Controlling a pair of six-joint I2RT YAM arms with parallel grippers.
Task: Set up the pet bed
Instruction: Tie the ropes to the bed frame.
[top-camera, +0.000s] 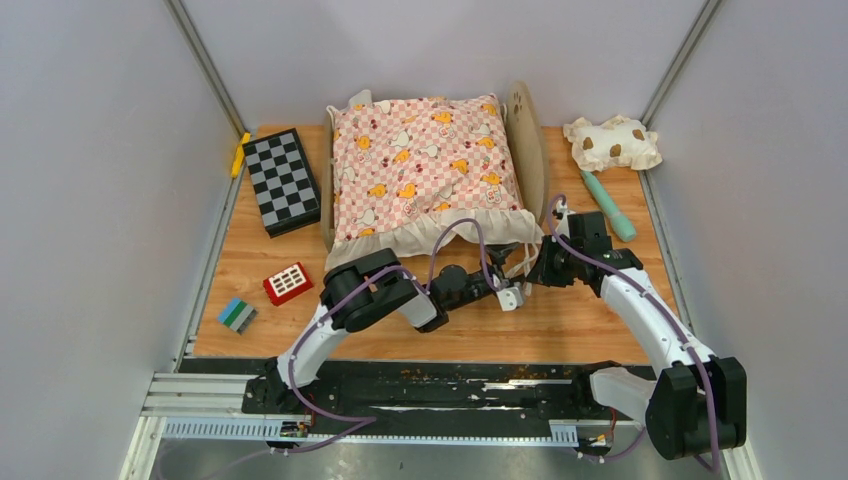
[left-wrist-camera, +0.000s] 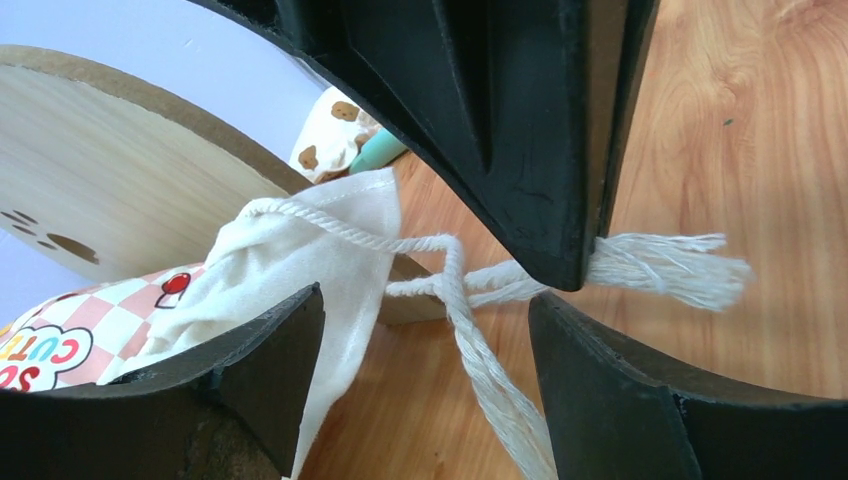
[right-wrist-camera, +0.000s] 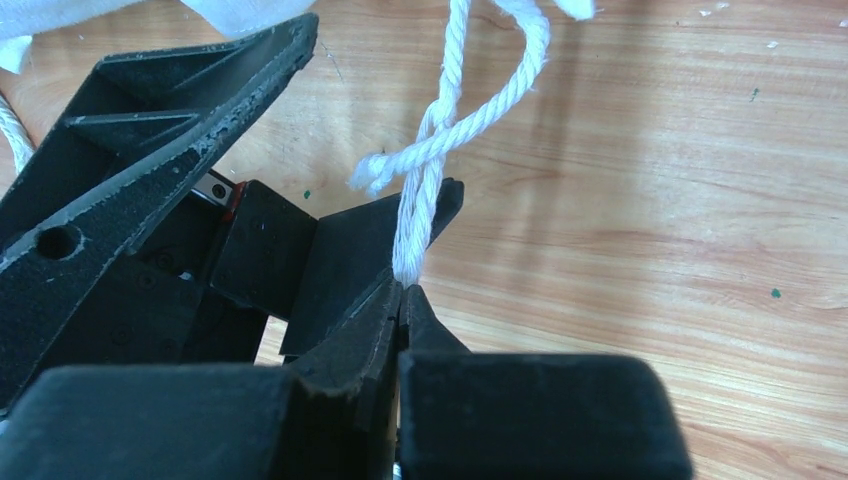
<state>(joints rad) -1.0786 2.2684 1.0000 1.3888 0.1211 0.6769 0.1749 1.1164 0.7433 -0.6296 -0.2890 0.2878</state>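
Note:
The pet bed stands at the back of the table, its rounded wooden headboard (top-camera: 527, 140) on the right; the paw-print cutout shows in the left wrist view (left-wrist-camera: 60, 240). A pink checkered cushion (top-camera: 425, 165) covers the bed, and its cream ruffle (left-wrist-camera: 290, 250) hangs over the near end. White tie cords (left-wrist-camera: 470, 330) trail from that corner. My right gripper (right-wrist-camera: 405, 285) is shut on one cord (right-wrist-camera: 420, 215), whose frayed end (left-wrist-camera: 680, 265) sticks out past its fingers. My left gripper (left-wrist-camera: 425, 300) is open, with a cord running between its jaws and the ruffle against its left finger.
A spotted cream pillow (top-camera: 611, 142) and a teal tool (top-camera: 608, 204) lie at the back right. A checkerboard box (top-camera: 281, 181) and a yellow piece (top-camera: 240, 153) sit at the left. A red block (top-camera: 288, 283) and a blue-green block (top-camera: 237, 314) lie front left.

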